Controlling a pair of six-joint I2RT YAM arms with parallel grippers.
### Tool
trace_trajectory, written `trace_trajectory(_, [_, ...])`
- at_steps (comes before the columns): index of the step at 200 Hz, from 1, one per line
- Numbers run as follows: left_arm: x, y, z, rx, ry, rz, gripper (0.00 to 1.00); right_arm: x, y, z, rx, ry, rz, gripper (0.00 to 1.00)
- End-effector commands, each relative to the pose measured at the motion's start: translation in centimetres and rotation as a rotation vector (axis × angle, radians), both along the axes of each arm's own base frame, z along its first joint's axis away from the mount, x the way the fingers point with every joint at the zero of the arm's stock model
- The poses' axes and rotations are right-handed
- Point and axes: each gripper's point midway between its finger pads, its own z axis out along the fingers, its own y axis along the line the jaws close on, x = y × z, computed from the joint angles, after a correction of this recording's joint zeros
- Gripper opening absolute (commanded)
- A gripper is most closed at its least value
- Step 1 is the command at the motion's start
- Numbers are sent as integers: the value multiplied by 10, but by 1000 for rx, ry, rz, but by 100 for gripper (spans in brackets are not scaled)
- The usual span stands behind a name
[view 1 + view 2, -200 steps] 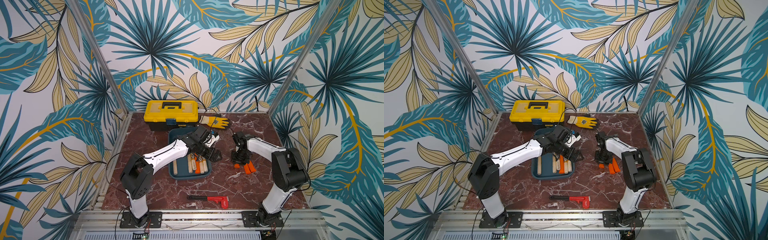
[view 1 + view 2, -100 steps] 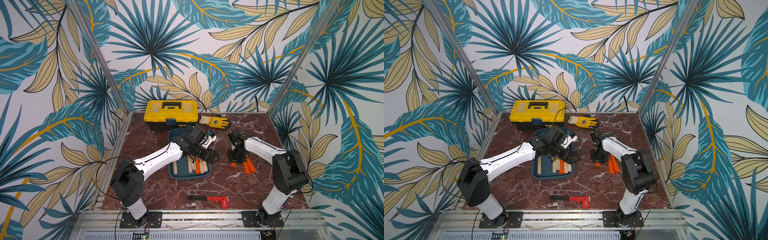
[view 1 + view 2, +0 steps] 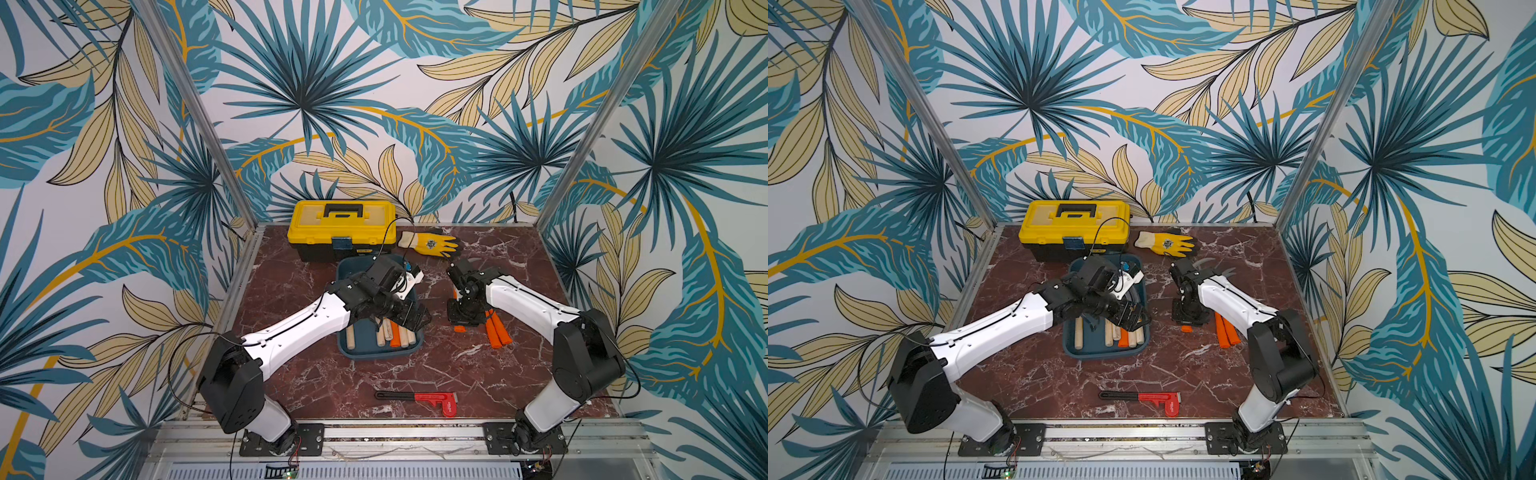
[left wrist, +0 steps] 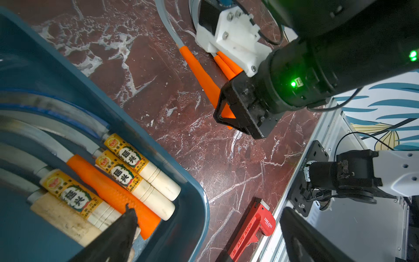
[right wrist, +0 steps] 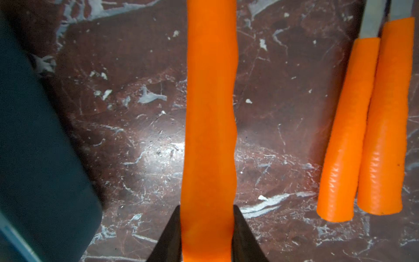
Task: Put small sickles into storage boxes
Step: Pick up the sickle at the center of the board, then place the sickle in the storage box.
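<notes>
Right gripper (image 5: 207, 233), pinched near the butt end of an orange-handled sickle (image 5: 209, 108): its jaws press the handle from both sides, low over the marble tabletop (image 5: 136, 136). Whether the handle rests on the stone or is raised, I cannot tell.

Long axis: the handle runs away from my fingers with the blade end towards the far wall, roughly parallel to the long side of the teal storage tray (image 5: 34, 147).

Direction: the tray lies to my left, near, with a strip of bare marble between. I judge that a sideways carry with little turning suits the coming move. The stored sickles (image 4: 136, 163) lie along that same line.

Left gripper (image 3: 411, 318), fingers spread and holding nothing, hangs over the side of the tray that faces my right gripper and may crowd the drop. Two further sickles (image 3: 496, 332) lie on the table on the side away from the tray.
</notes>
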Motion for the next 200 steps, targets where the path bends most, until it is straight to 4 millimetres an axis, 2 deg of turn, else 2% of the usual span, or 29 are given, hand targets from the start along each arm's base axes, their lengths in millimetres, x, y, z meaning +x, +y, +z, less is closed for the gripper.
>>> trace_trajectory(1, [-3,9,8,-12,-13,33,100,-3,5,19,-4,-33,-3,15])
trace_trajectory(95, [-28,49,27,-20,-24,129,99,-17,46,46,41,-92,59,15])
trace_trajectory(140, [-40,75,39,-21,-72,188,99,-22,67,50,62,-103,86,15])
trace_trajectory(200, [-58,102,44,6,-61,234,99,-23,104,53,79,-112,137,15])
